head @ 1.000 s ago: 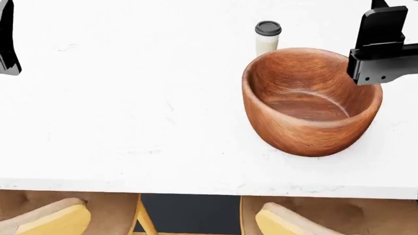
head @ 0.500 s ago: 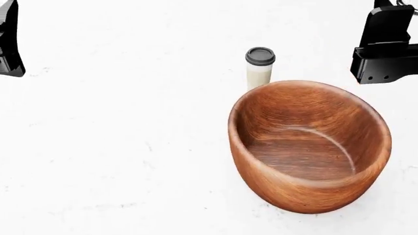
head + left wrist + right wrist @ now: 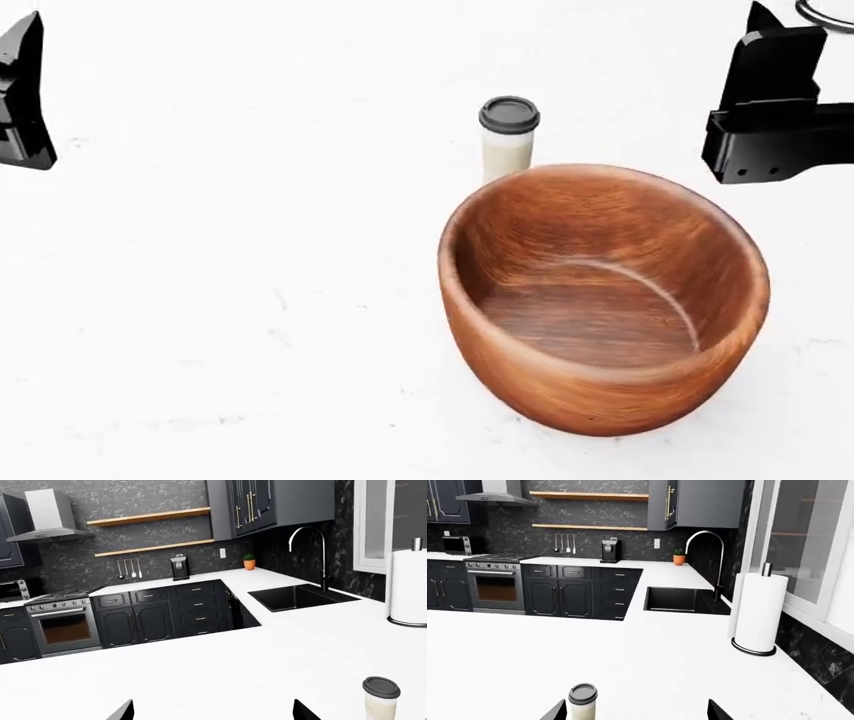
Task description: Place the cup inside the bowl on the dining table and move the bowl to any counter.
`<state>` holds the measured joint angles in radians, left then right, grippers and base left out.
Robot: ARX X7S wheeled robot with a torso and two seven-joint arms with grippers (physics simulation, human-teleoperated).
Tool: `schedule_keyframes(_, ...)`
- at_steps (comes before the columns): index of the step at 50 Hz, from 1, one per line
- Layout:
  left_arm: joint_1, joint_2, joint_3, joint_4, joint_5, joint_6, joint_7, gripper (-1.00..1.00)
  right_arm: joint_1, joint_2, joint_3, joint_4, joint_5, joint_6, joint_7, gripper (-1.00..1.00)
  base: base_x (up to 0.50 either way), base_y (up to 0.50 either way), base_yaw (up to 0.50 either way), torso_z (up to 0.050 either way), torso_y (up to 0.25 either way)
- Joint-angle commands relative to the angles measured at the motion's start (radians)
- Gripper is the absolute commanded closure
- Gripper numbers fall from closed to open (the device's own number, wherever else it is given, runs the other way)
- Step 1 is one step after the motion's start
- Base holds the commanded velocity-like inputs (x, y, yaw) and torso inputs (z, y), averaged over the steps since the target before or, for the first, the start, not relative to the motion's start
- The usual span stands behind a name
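The reddish-brown wooden bowl (image 3: 601,300) stands upright and empty on the white dining table (image 3: 240,280). The cream cup (image 3: 509,135) with its grey lid stands upright just behind the bowl's far rim, outside it. My left gripper (image 3: 24,95) hovers far to the left, open and holding nothing. In the left wrist view the gripper (image 3: 213,712) faces bare white top, with the cup (image 3: 381,700) off to one side. My right gripper (image 3: 781,100) hangs beyond the bowl's right side, open. In the right wrist view the gripper (image 3: 637,712) has the cup (image 3: 582,702) close by one finger (image 3: 555,711).
A paper towel roll (image 3: 758,612) stands on the white top near a black sink (image 3: 679,600) with a tall faucet (image 3: 704,562). Dark cabinets with gold handles (image 3: 574,597) and a stove (image 3: 496,587) line the far wall under a white counter (image 3: 647,572).
The head view has moved forward over the table: the table's near edge and the chairs have left the frame, and the bowl and cup look larger and lower. Both grippers stay open.
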<state>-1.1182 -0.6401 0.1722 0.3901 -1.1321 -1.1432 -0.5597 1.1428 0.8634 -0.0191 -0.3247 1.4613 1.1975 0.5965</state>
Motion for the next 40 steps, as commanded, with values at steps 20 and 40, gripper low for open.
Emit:
schedule_keyframes(20, 0.011, -0.014, 0.007, -0.010, -0.007, 0.013, 0.011, -1.00, 0.000, 0.001, -0.014, 0.002, -0.016, -0.018, -0.003, -1.00, -0.01, -0.15, 0.00, 0.000, 0.000)
schedule_keyframes(40, 0.008, -0.005, 0.022, -0.013, -0.007, 0.018, 0.006, -1.00, -0.023, 0.001, -0.015, 0.003, -0.018, -0.036, -0.013, -1.00, 0.48, 0.00, 0.00, 0.000, 0.001)
